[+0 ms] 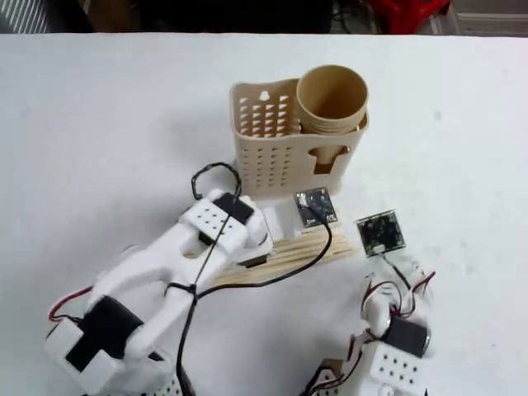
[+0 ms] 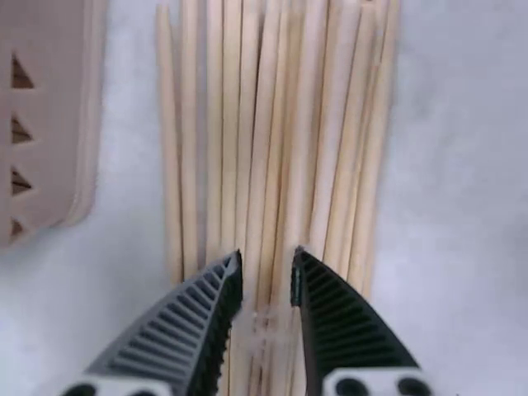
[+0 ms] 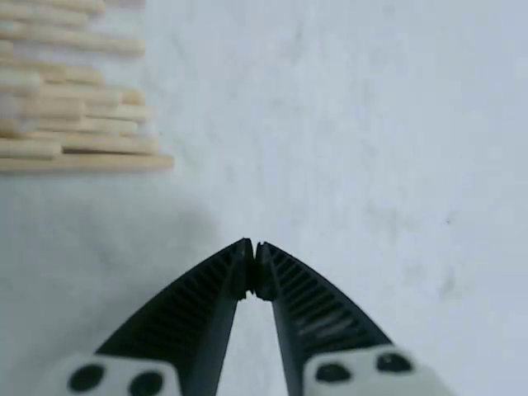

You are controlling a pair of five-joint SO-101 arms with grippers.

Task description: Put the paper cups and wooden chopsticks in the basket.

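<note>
Chopsticks (image 2: 272, 148) beneath parted left jaws

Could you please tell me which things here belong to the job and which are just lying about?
For the job: paper cups, basket, wooden chopsticks, left gripper.
Just lying about: red object beyond the table.

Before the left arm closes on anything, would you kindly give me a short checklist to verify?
1. Open left gripper over chopsticks: ok.
2. A few chopsticks between its fingers: ok.
3. Stacked cups in basket: ok.
4. Free compartment beside the cups: ok, looks free.
5. Shut right gripper clear of chopsticks: ok.
6. Left gripper's height above table: cannot tell.
</note>
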